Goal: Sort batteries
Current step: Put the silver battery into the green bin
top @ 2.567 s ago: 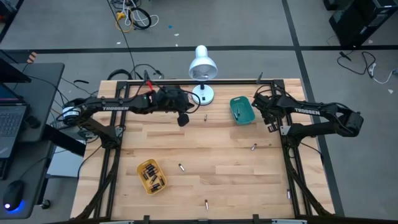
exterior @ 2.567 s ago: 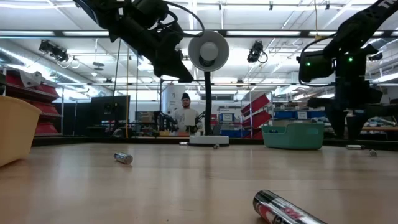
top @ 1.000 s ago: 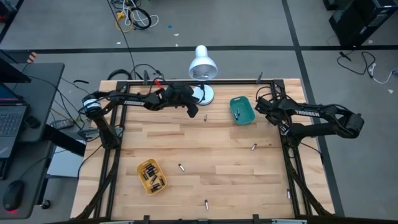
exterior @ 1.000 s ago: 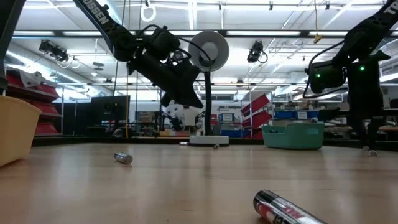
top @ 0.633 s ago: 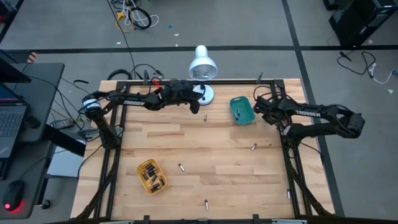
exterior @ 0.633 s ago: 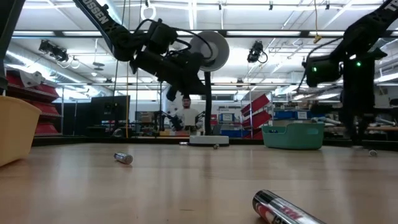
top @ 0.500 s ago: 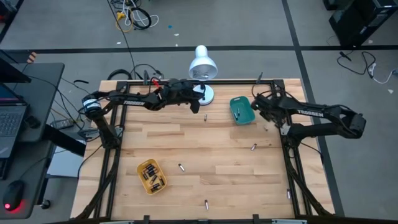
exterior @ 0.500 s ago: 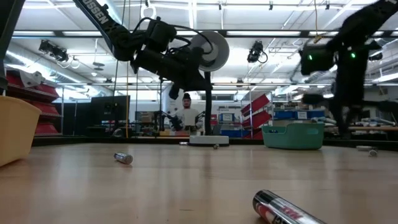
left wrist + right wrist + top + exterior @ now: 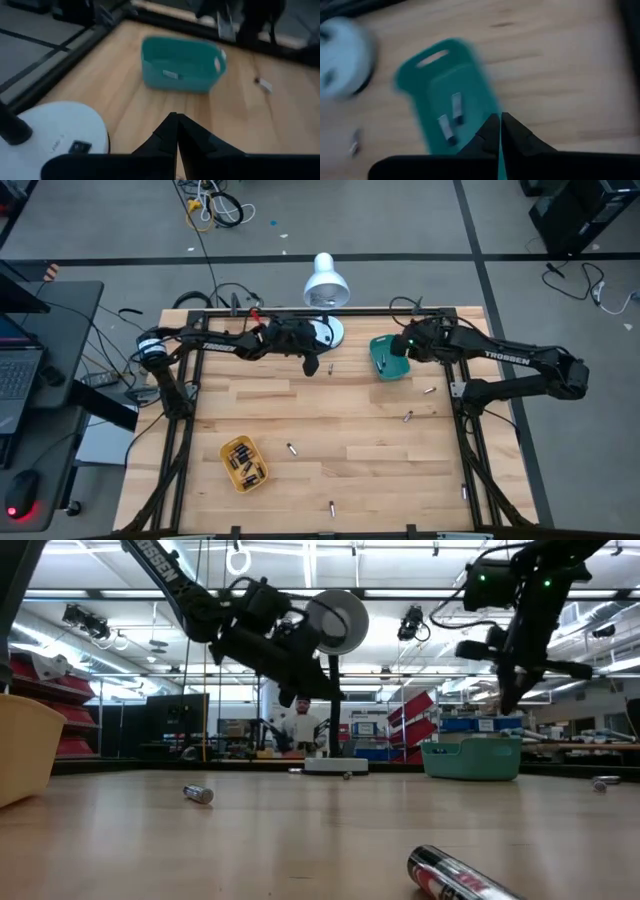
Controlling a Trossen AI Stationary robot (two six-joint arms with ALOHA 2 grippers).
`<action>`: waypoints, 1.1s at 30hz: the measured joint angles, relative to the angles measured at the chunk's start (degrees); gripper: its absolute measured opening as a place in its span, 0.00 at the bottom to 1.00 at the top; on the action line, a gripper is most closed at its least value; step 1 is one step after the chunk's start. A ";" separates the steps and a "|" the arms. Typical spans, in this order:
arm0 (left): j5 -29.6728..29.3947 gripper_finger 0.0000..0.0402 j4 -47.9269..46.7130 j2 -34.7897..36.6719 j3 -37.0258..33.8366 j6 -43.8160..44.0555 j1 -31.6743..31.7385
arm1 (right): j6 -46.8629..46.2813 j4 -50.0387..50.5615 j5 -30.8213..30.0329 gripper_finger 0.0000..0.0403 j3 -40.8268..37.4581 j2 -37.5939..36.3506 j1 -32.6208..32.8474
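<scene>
Right end effector [image 9: 400, 352], pinched empty, has swung over teal tray [image 9: 383, 364] beside lamp [image 9: 325, 285].

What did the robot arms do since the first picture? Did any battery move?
The right gripper, shut, swung from the table's right edge in over the teal tray. A battery right of that tray shifted a little to the right. The left gripper, shut, moved a little toward the lamp base. The yellow tray and the other loose batteries stayed put.
</scene>
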State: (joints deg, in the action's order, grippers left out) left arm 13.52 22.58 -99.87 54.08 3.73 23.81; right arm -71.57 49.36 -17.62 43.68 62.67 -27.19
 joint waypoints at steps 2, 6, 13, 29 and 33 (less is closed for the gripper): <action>3.38 0.10 0.05 -1.99 0.29 -1.94 0.09 | 5.37 -3.81 2.48 0.03 0.00 -0.03 0.57; 5.90 0.27 -5.36 -5.33 2.43 6.29 -0.33 | 8.09 -10.52 9.32 0.07 0.15 -0.97 1.31; -9.26 0.62 -18.18 -9.32 8.80 8.93 -5.18 | 10.65 -9.88 11.44 0.10 3.46 -4.00 3.59; -21.71 0.54 -33.74 -19.07 22.60 35.48 -8.09 | 21.96 -8.39 16.29 0.07 4.13 -6.84 -0.30; -22.18 0.49 -35.13 -20.20 23.38 38.00 -8.88 | 24.99 -8.22 16.42 0.06 4.17 -6.80 -1.27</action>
State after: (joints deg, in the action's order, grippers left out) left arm -8.65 -12.56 -120.07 77.46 41.73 14.93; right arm -46.58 41.15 -1.19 47.86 55.88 -28.45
